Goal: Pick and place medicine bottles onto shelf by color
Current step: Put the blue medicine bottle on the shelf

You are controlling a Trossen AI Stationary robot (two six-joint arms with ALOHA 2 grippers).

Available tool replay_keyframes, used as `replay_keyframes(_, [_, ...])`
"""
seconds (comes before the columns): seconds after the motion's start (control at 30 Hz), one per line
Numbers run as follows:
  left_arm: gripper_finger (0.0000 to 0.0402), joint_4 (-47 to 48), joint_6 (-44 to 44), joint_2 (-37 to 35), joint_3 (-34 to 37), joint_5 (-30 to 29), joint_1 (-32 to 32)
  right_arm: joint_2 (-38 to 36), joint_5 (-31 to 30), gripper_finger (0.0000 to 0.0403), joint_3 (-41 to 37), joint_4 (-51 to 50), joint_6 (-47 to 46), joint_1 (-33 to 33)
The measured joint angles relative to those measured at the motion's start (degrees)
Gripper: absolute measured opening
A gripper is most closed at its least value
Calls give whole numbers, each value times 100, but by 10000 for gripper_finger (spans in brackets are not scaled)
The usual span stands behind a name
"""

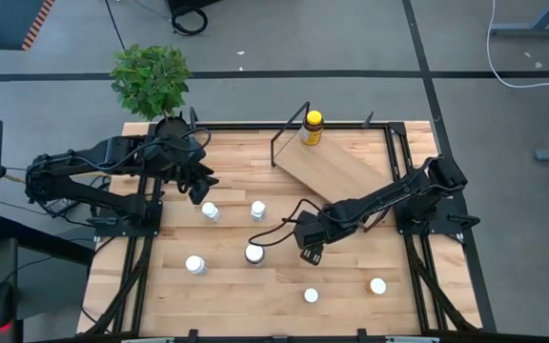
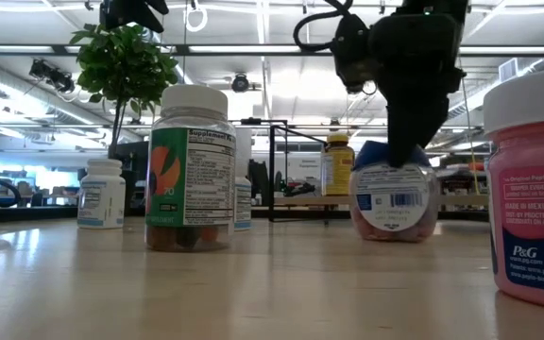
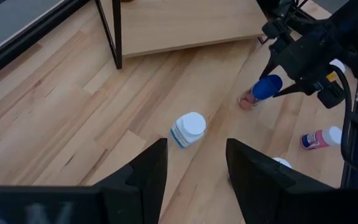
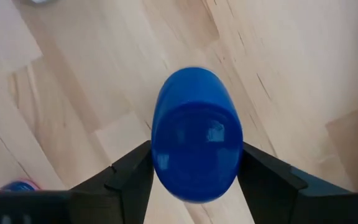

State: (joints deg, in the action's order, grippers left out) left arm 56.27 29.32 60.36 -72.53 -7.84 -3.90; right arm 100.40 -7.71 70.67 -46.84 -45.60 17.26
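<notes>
My right gripper [image 1: 310, 240] is at mid-table, pointing down, part open around a blue-capped bottle [image 2: 394, 199] with a clear pinkish body. In the high view the gripper hides this bottle. My left gripper [image 3: 194, 167] hovers open at the table's far left, above a white-capped bottle [image 3: 188, 129] that stands on the table; it touches nothing. The light-wood shelf [image 1: 339, 164] sits tilted at the far middle on its black wire frame. An amber bottle with a yellow cap [image 1: 313, 127] stands on the shelf's far end. Several white-capped bottles [image 1: 254, 253] stand about the tabletop. My right gripper has the blue cap [image 4: 196, 143] of the bottle between its two fingers [image 4: 133, 175], one on each side, coming from above and pointing down. The bottle is below the fingers, roughly upright. Whether its base [image 2: 395, 236] rests on the table, I cannot tell.
A potted plant [image 1: 151, 78] stands at the far left corner, behind the left arm. A large bottle with a green and orange label [image 2: 190, 170] and a pink bottle [image 2: 536, 203] stand near the low camera. Black rails [image 1: 132, 276] run along the table's left and right sides.
</notes>
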Motion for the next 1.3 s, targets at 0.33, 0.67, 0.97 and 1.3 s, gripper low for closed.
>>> replay_keyframes(0.33, [169, 2, -2, 0, 0, 0, 0, -2, -159, 212, 0, 104, 17, -66])
replay_keyframes(0.67, [169, 1, -2, 0, 0, 0, 0, -2, -661, 192, 320, -65, -219, -619])
replay_keyframes(0.97, [169, 4, -2, 0, 0, 0, 0, -11, -883, 198, 1301, -504, 252, -1880])
replay_keyframes(1.3, [169, 4, -4, 0, 0, 0, 0, -11, -259, 200, 1733, -667, 1308, -3523])
